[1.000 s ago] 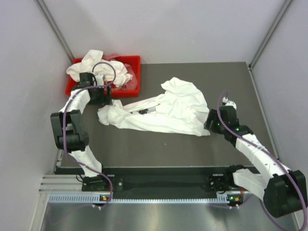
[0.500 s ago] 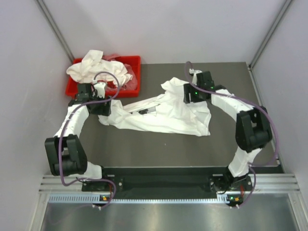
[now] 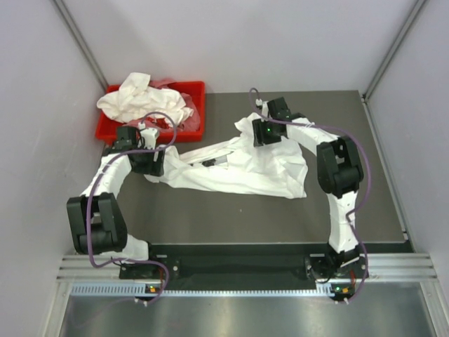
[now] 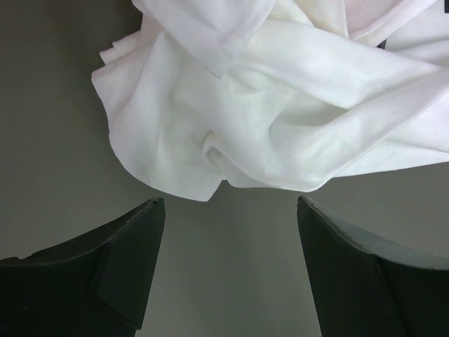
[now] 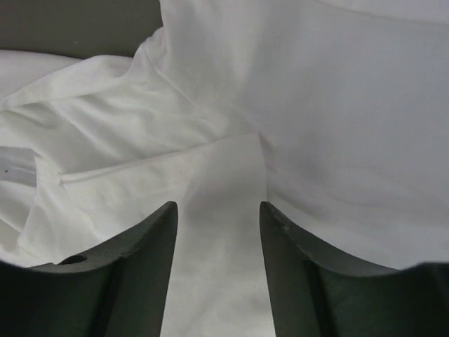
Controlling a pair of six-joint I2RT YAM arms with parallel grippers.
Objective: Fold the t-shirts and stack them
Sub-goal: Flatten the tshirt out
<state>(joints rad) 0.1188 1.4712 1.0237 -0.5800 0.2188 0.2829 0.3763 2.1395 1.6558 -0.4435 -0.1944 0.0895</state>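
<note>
A crumpled white t-shirt point(image 3: 238, 167) lies spread across the middle of the dark table. My left gripper point(image 3: 158, 161) is at the shirt's left end. In the left wrist view this gripper point(image 4: 230, 201) is open over bare table, with the shirt's bunched edge point(image 4: 280, 119) just beyond its fingertips. My right gripper point(image 3: 261, 142) hangs over the shirt's far upper part. In the right wrist view it point(image 5: 219, 206) is open, and its fingers point(image 5: 151, 246) stand either side of a flat band of the t-shirt's cloth point(image 5: 224, 175). More white t-shirts point(image 3: 144, 98) are heaped in a red bin.
The red bin point(image 3: 196, 121) stands at the table's back left corner, close behind my left arm. Grey walls enclose the table on the left, back and right. Bare dark table point(image 3: 231, 217) lies between the shirt and the arm bases.
My right arm has swung from the shirt's near right corner to its far upper part. My left gripper has shifted slightly nearer, up to the shirt's left end.
</note>
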